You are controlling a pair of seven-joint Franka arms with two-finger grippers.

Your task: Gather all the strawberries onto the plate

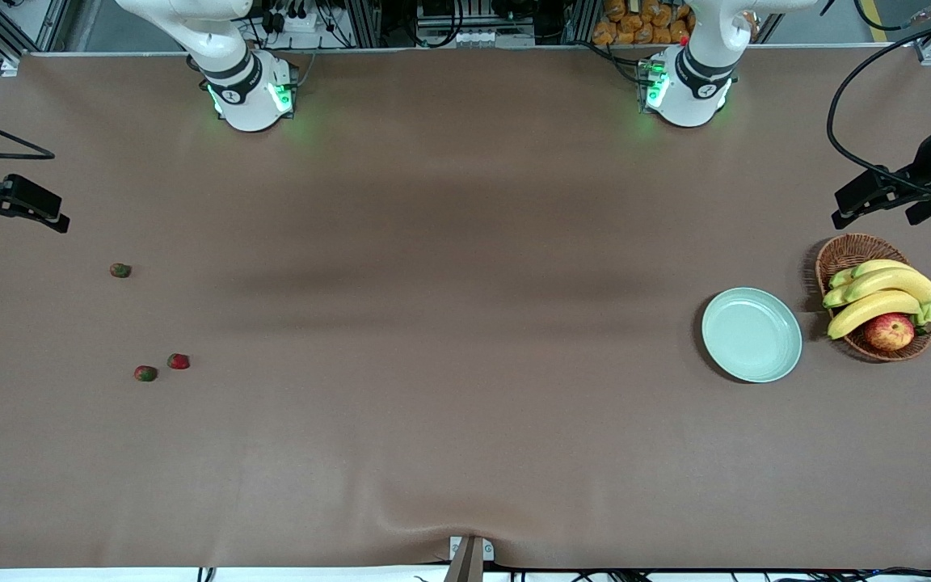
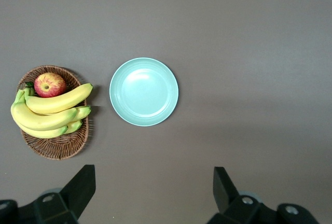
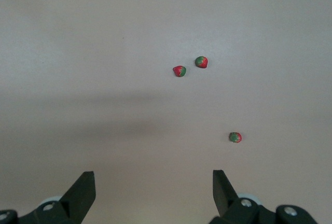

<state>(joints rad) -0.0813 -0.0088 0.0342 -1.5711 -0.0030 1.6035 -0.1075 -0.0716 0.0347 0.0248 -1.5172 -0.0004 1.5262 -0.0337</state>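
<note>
Three small strawberries lie on the brown table toward the right arm's end. A duller, greener one point(image 1: 120, 270) point(image 3: 235, 137) lies apart. A red pair point(image 1: 145, 373) point(image 1: 179, 361) lies nearer the front camera, also in the right wrist view point(image 3: 179, 71) point(image 3: 201, 61). The pale mint plate point(image 1: 751, 334) point(image 2: 143, 92) sits empty toward the left arm's end. My right gripper point(image 1: 45, 212) point(image 3: 154, 182) hangs open and empty over the table near the strawberries. My left gripper point(image 1: 857, 202) point(image 2: 154, 182) hangs open and empty above the table beside the plate and basket.
A brown wicker basket point(image 1: 845, 255) point(image 2: 52, 149) stands beside the plate at the left arm's end, holding bananas point(image 1: 878, 295) and a red-yellow apple point(image 1: 889, 331). Black cables point(image 1: 861, 81) loop near the left gripper.
</note>
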